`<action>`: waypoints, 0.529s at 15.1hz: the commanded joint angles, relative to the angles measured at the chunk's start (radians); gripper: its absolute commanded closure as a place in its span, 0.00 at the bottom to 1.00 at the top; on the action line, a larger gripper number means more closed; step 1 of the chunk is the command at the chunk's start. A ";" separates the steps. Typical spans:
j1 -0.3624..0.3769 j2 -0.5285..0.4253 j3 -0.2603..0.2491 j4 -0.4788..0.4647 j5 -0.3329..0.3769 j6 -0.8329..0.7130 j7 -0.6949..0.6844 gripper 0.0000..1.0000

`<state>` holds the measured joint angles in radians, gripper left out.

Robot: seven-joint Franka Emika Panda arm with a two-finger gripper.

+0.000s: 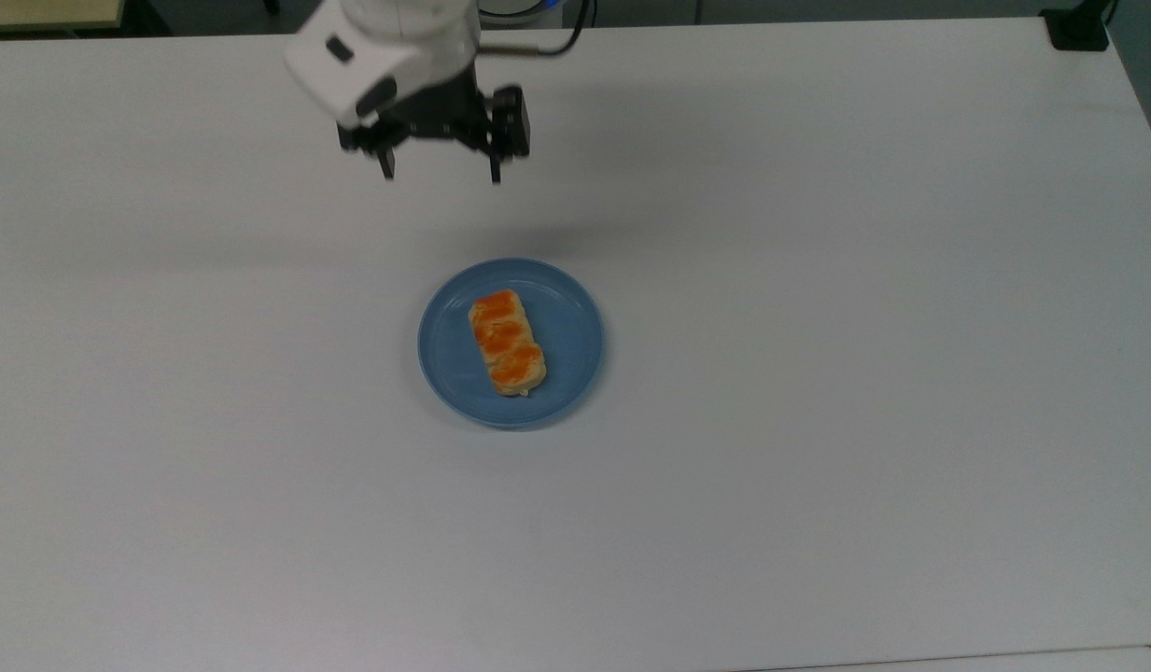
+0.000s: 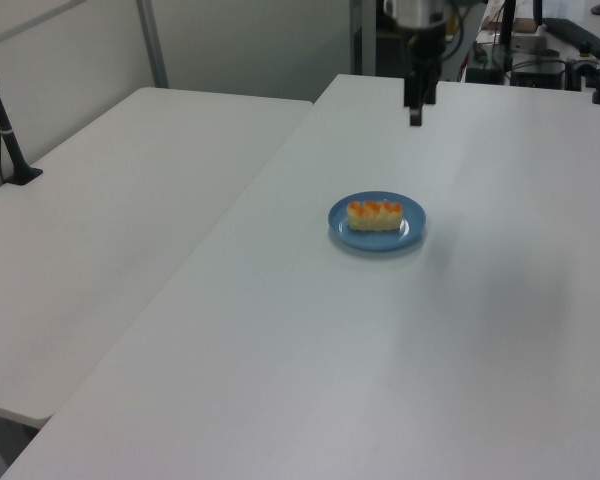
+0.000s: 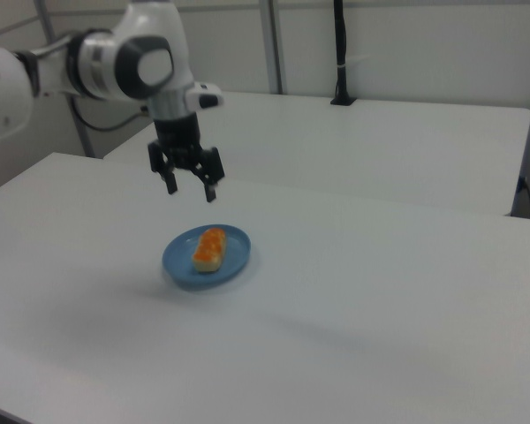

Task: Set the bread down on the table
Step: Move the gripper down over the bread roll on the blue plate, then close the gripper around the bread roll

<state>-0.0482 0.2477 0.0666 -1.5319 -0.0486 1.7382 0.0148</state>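
Your black two-finger gripper point(image 1: 442, 175) hangs in the air with its fingers spread wide apart and nothing between them, above bare white tabletop point(image 1: 818, 280) and short of the round blue plate point(image 1: 561, 383), toward the top view's upper left of it. The small oblong tan bun with orange glazed patches point(image 1: 507, 341) lies flat on that plate, long axis slightly off vertical in the top view. Centre over its middle patch, turn the wrist so the fingers straddle the short width, then descend without touching the plate's rim.
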 commanded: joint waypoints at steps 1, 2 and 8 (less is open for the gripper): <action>0.021 0.103 -0.004 -0.002 0.001 0.119 -0.016 0.00; 0.027 0.122 -0.004 -0.004 0.003 0.138 -0.016 0.00; 0.091 0.245 -0.007 -0.004 -0.019 0.271 -0.006 0.00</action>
<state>0.0209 0.4637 0.0688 -1.5354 -0.0527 1.9565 0.0102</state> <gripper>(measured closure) 0.000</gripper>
